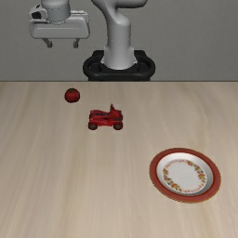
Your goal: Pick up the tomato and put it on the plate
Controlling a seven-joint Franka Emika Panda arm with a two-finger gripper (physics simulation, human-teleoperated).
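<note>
A small red tomato [72, 94] lies on the wooden table toward the exterior view's left, near the far edge. The plate [209, 165], white with a red-brown rim and a patterned inner ring, rests flat at the lower right. My gripper [59, 43] hangs high above the table at the upper left, well above and slightly left of the tomato. Its two short fingers point down with a gap between them and nothing held.
A red toy vehicle [106, 118] stands on the table between the tomato and the plate, just right of and in front of the tomato. The robot's black base [119, 67] sits at the table's far edge.
</note>
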